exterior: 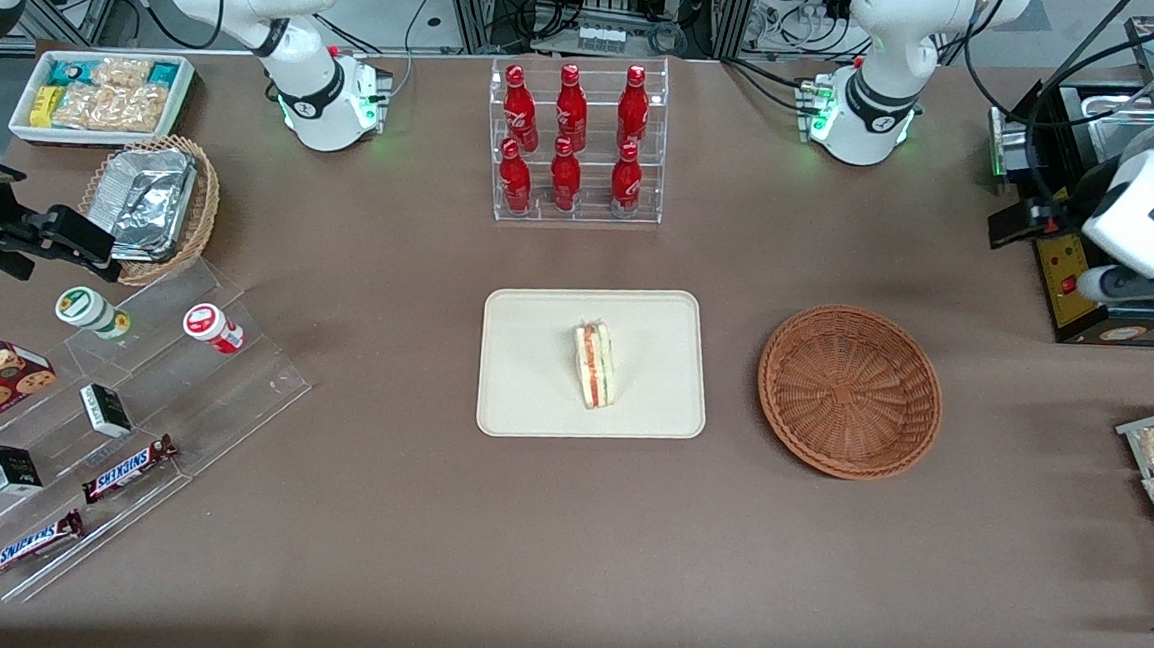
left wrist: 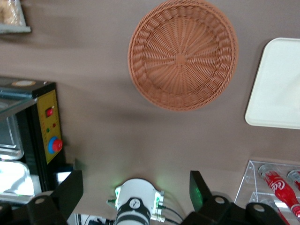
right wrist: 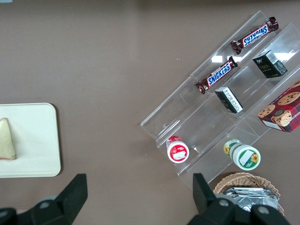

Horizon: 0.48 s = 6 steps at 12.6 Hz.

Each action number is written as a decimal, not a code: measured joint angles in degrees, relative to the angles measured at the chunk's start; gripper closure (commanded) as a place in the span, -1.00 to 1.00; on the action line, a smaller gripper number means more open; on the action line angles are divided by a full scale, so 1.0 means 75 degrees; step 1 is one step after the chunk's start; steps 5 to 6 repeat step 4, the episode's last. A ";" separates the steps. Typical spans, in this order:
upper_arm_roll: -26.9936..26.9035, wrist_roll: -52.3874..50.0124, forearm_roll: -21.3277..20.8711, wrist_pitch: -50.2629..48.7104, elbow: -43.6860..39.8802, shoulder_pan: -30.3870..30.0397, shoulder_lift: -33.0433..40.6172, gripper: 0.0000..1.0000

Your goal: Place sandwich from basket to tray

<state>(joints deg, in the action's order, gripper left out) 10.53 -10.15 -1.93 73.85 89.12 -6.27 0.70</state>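
Sandwich (exterior: 594, 365) lies on the tray (exterior: 532, 401), about mid-tray, resting on its side, long axis running toward/away from the front camera, filling edge showing red and green. Basket (exterior: 849, 391) is empty, sits beside the tray toward the working arm's end of the table, apart from it. Left gripper (left wrist: 136, 187) is raised high over the table near the black control box (left wrist: 42, 126), at the working arm's end; the wrist view looks down on the empty basket and one corner of the tray. Fingers (left wrist: 70, 190) are spread wide apart, nothing between them. Judgement: transfer looks complete; sandwich is well away from the gripper, past the basket toward table centre, so no further approach seems needed, only a retreat or hold. Bottle rack (exterior: 575, 144) stands farther from the front camera than the tray, not in the way
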 measured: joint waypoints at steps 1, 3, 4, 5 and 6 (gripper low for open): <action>0.0001 0.0130 0.0016 -0.0088 -0.0009 -0.0074 0.0069 -1.00; -0.0067 0.0267 0.0089 -0.0105 -0.0009 -0.0232 0.0112 -1.00; -0.0184 0.0301 0.0145 -0.0105 -0.0008 -0.0259 0.0110 -1.00; -0.0184 0.0301 0.0145 -0.0105 -0.0008 -0.0259 0.0110 -1.00; -0.0184 0.0301 0.0145 -0.0105 -0.0008 -0.0259 0.0110 -1.00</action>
